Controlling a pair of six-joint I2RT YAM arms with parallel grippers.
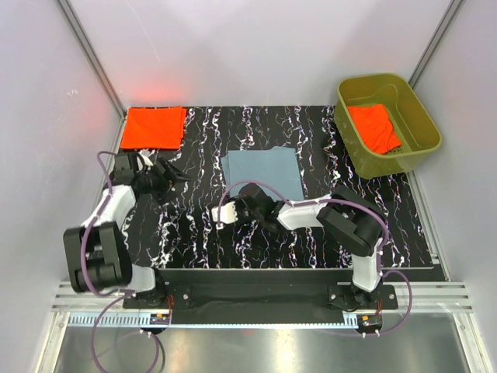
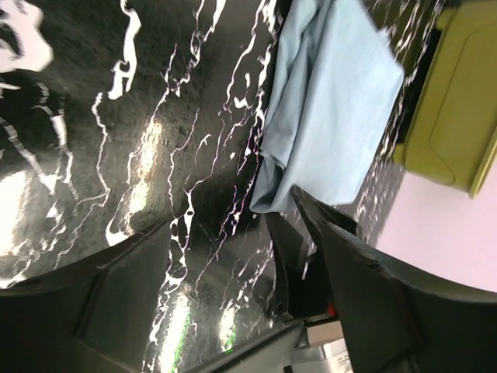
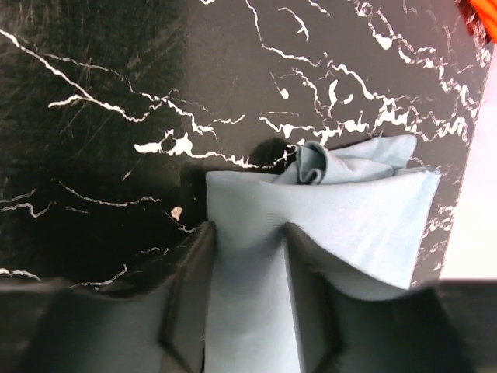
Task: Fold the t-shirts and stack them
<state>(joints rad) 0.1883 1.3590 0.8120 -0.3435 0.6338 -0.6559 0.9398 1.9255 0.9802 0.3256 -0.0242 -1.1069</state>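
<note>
Black marbled table [image 1: 194, 233] carried both arm bases at its near edge. From the near left, the left arm rose and reached toward the far side, then bent right. The left gripper [image 1: 172, 172] pointed right, low over bare table, and its fingers [image 2: 116, 295] stood wide apart with nothing between them. From the near right, the right arm stood up at its elbow and stretched left across the middle. The right gripper [image 1: 233, 210] sat at the near left corner of the blue-grey t-shirt [image 1: 264, 167]. In the right wrist view its fingers [image 3: 190, 295] stood a narrow gap apart, and the cloth [image 3: 349, 210] filled that gap. Whether they pinched it I could not tell. A small bunch of cloth was rucked up just beyond the fingertips.

The blue-grey t-shirt lay in the middle of the table as a folded rectangle, well apart from the other two. At the far left corner lay a folded orange-red t-shirt [image 1: 154, 127], flat and square. At the far right stood the olive-green tub [image 1: 371, 78], and in it lay a crumpled orange-red t-shirt [image 1: 373, 128].
</note>
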